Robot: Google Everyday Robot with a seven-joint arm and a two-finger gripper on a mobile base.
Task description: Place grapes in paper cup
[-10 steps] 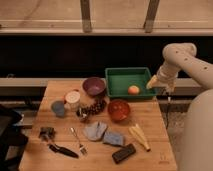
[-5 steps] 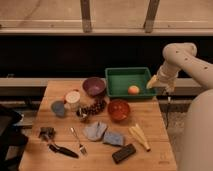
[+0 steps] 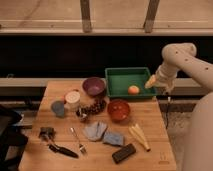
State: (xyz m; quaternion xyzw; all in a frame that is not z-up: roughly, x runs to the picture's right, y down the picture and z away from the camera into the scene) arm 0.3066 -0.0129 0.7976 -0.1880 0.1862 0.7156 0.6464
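The grapes [image 3: 95, 106], a small dark reddish-purple bunch, lie on the wooden table [image 3: 160, 150] near its middle. The paper cup [image 3: 73, 99], cream-white with a tan top, stands upright just left of the grapes. My gripper [image 3: 166, 90] hangs at the end of the white arm, off the table's right edge and beside the green bin [image 3: 129, 75]. It is far to the right of the grapes and the cup and holds nothing that I can see.
An orange fruit [image 3: 133, 90] lies in the green bin. Around the grapes are a purple bowl [image 3: 94, 86], a red bowl [image 3: 118, 110], a grey-blue cup [image 3: 58, 108] and a small metal cup [image 3: 82, 115]. Nearer the front lie cloths [image 3: 95, 131], a fork [image 3: 77, 140], a yellow object [image 3: 139, 136] and a black block [image 3: 124, 153].
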